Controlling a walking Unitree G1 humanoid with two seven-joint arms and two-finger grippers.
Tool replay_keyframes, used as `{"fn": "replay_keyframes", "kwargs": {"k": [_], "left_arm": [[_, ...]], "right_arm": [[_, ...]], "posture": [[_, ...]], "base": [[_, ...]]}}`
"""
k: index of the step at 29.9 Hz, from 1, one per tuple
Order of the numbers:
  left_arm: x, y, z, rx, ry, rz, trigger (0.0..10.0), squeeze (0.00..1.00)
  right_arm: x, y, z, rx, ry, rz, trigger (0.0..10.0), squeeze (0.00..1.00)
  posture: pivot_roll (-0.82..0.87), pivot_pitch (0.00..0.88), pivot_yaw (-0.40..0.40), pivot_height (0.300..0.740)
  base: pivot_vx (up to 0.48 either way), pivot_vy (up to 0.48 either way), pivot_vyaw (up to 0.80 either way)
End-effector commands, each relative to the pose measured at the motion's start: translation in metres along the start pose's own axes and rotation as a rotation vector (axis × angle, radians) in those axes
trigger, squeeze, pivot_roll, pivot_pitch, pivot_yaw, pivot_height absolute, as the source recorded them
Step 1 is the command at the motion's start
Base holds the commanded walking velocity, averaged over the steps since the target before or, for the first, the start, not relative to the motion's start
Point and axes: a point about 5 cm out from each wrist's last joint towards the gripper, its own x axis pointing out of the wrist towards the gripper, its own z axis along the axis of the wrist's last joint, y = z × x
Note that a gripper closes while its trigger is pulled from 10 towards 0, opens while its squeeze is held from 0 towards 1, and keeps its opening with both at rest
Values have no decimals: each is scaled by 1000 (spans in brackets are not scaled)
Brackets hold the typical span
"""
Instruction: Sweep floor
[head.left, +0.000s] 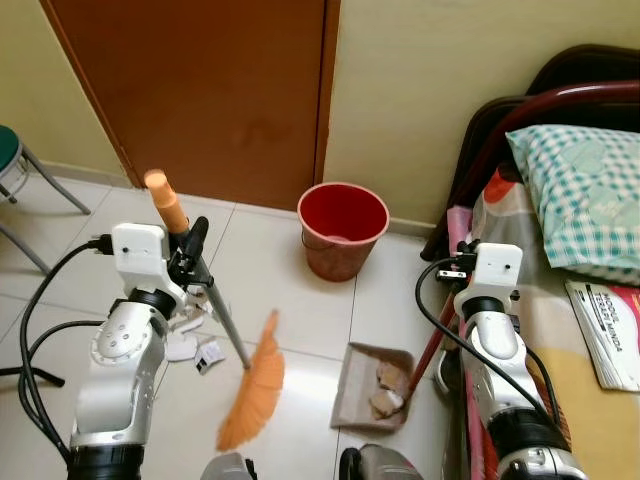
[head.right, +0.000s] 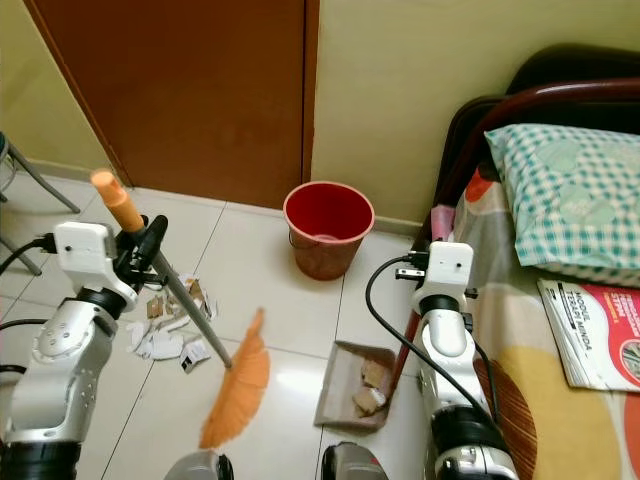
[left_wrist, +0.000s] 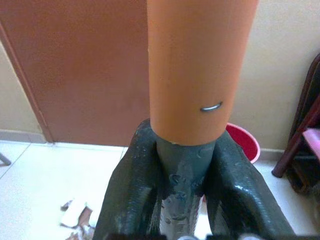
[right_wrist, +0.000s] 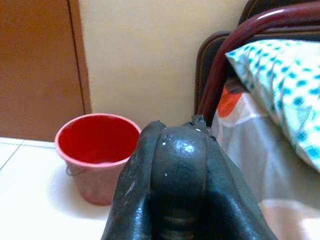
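My left gripper (head.left: 190, 250) is shut on the grey shaft of a broom (head.left: 228, 330), just below its orange grip (left_wrist: 200, 65). The broom slants down to orange bristles (head.left: 252, 385) that hang over the tiles beside a brown dustpan (head.left: 362, 400) holding several scraps. More torn paper scraps (head.right: 165, 335) lie on the floor under the left arm. My right gripper (head.left: 462, 262) is raised beside the bed, shut on the top of the dustpan's dark red handle (head.left: 430, 348); its fingers (right_wrist: 145, 170) wrap the rod end.
A red bucket (head.left: 343, 228) stands by the wall past the dustpan. A brown door (head.left: 200, 90) is behind it. A bed (head.left: 560, 330) with a checked pillow (head.left: 585, 190) and a magazine (head.left: 610, 335) runs along the right. Stool legs (head.left: 50, 185) are at far left.
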Motion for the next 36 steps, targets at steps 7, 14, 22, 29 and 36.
{"fn": "replay_keyframes", "kwargs": {"k": [7, 14, 22, 29, 36], "left_arm": [[2, -3, -4, 66, -15, -43, 10000, 0], [-5, -5, -21, 26, 44, -38, 10000, 0], [-1, -17, -20, 27, 30, -71, 10000, 0], [2, -16, -19, 21, 19, -63, 10000, 0], [5, -16, -18, 13, 7, -52, 10000, 0]], "right_arm": [[1, -1, 17, 22, -52, -3, 10000, 0], [1, 8, 10, 62, -8, 4, 10000, 0], [3, 10, 10, 64, -4, 16, 10000, 0], [-1, 18, 6, 65, 18, 47, 10000, 0], [-1, 17, 6, 57, 25, 54, 10000, 0]], "posture": [[-28, 0, -58, 740], [-49, 0, -12, 740], [-48, 5, -20, 740], [-58, 12, -28, 740], [-65, 19, -34, 740]], "base": [[0, 0, 0], [134, 0, -508], [334, 0, -715], [325, 0, -570], [249, 325, 0]]}}
